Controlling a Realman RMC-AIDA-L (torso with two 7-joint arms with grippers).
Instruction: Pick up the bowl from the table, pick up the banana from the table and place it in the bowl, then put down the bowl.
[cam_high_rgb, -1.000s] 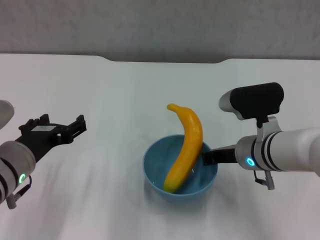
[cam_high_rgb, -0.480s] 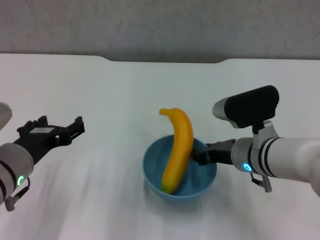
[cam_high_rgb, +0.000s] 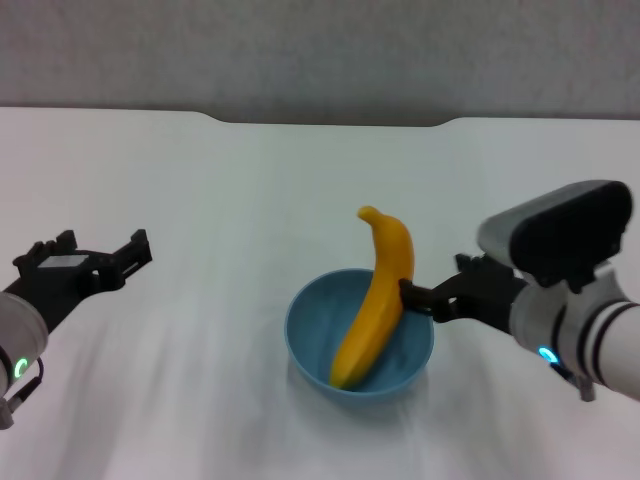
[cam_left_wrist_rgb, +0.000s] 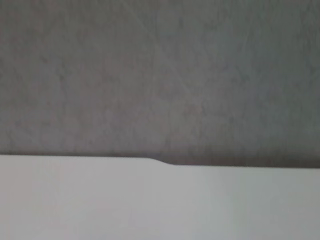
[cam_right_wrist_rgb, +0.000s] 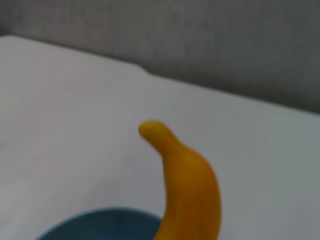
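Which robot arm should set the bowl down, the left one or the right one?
Probably the right. Its pincer is at the rim of the bowl beside the banana; the left pincer hangs open far off.

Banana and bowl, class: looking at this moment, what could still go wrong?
1. The banana stands steeply in the bowl, its tip far above the rim; it could tip out.
2. The right gripper is at the rim beside the banana; pulling away might drag or tilt the bowl on the table.
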